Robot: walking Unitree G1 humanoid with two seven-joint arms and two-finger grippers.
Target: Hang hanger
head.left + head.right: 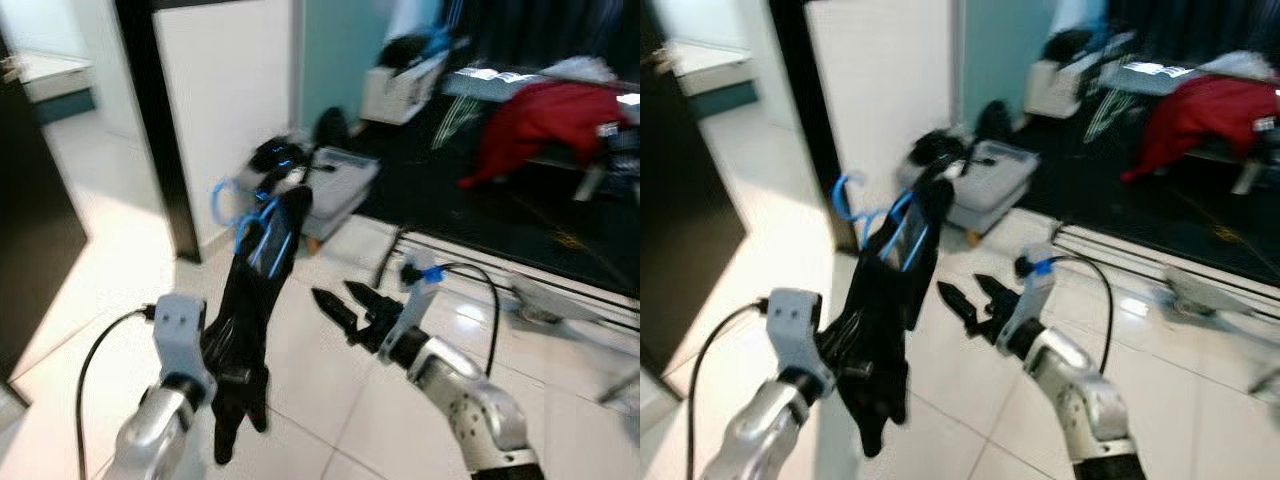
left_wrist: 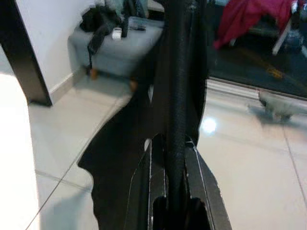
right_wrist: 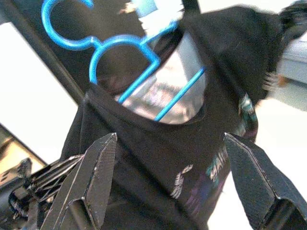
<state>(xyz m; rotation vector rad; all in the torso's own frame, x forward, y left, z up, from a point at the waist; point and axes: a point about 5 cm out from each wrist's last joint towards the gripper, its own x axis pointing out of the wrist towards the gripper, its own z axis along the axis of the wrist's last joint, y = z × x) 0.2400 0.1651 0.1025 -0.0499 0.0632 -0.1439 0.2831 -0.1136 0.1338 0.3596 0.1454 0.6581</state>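
Left gripper (image 1: pixel 232 385): low at the left of the head views, fingers (image 2: pixel 158 177) pressed together on a fold of the black garment (image 1: pixel 255 290), which it holds up off the floor.

Black garment: dark T-shirt with pale print, draped on the blue hanger (image 3: pixel 127 57); it hangs from the hanger's shoulders down past the left gripper, its lower edge dangling free above the tiles.

Blue hanger: thin blue plastic, hook (image 1: pixel 222 200) curling out to the left at the top of the garment, its loop and bars visible through the neck opening in the right wrist view. It is carried in the air, not hooked on anything visible.

Right gripper (image 1: pixel 345 300): just right of the garment, at centre, fingers (image 3: pixel 93 177) spread wide and pointing towards the shirt, holding nothing and apart from it.

White tiled floor (image 1: pixel 90 260): beneath both arms.

Grey upholstered seat (image 1: pixel 340 185): on the floor behind the garment, against a white wall panel (image 1: pixel 225 90), dark items piled on it.

Red cloth (image 1: pixel 545 125): far right background, heaped on a bench, well apart from the grippers.
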